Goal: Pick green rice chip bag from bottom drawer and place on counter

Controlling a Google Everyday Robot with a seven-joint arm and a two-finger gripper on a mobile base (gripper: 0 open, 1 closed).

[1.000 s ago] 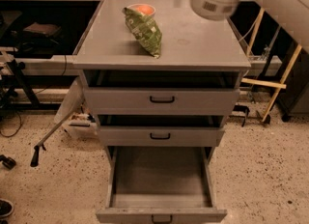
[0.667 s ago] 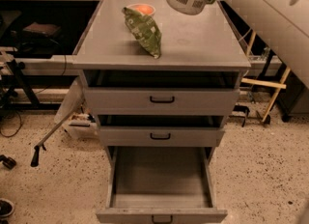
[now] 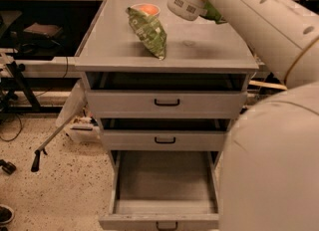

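The bottom drawer (image 3: 167, 182) is pulled open and its grey interior shows nothing inside. My gripper (image 3: 188, 1) is at the end of the big white arm, above the back right of the counter (image 3: 199, 48). A small bright-green patch (image 3: 214, 14) peeks out between the gripper's body and the arm; it may be the green rice chip bag, mostly hidden. A darker, leaf-patterned, pointed green bag (image 3: 148, 30) lies on the counter's left middle.
A small bowl with something orange (image 3: 145, 10) stands behind the pointed bag. The two upper drawers (image 3: 167, 103) are slightly open. My arm (image 3: 269, 145) fills the right side. A stick (image 3: 50, 138) and a white bag lie on the speckled floor at left.
The gripper end has moved left and a little down along the back of the counter. The arm now fills more of the right side, and the bright-green patch has come into sight.
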